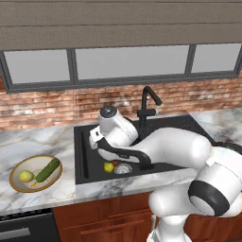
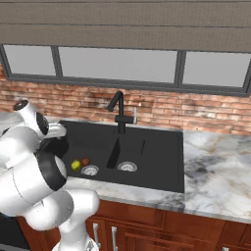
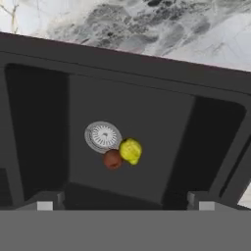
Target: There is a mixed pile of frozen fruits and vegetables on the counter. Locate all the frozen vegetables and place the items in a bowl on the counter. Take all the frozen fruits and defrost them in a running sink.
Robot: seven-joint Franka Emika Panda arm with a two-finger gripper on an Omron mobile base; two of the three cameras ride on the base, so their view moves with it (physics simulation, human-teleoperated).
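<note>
The marble counter (image 1: 42,142) carries the black two-basin sink (image 1: 85,156), with brick wall and a window band behind it. The left base view takes in the counter left of the sink, where the golden-rimmed bowl (image 1: 14,182) sits; in it lie the long dark green cucumber-like piece (image 1: 48,169) and the pale yellow-green ball (image 1: 25,176), just beside each other. The right base view instead shows the wide bare marble to the right of the sink and both steel drains, the left drain (image 2: 89,170) and the right drain (image 2: 127,166), either side of the basin divider.

The white arm (image 1: 175,146) folds low over the sink's front edge, its hand reaching down over the left basin, and in the left base view it covers much of the right basin. The black gooseneck tap (image 2: 117,110) rises behind the divider; no water can be made out from it.

The hand view looks down into the left basin. The gripper (image 3: 125,206) stands with its jaws spread wide and nothing between them, well above the basin floor.

On that floor, the lemon-like ball (image 3: 130,150) and the dark red ball (image 3: 112,159) rest touching each other, both just beside the drain. In the left base view the red ball is mostly hidden behind the yellow one.
</note>
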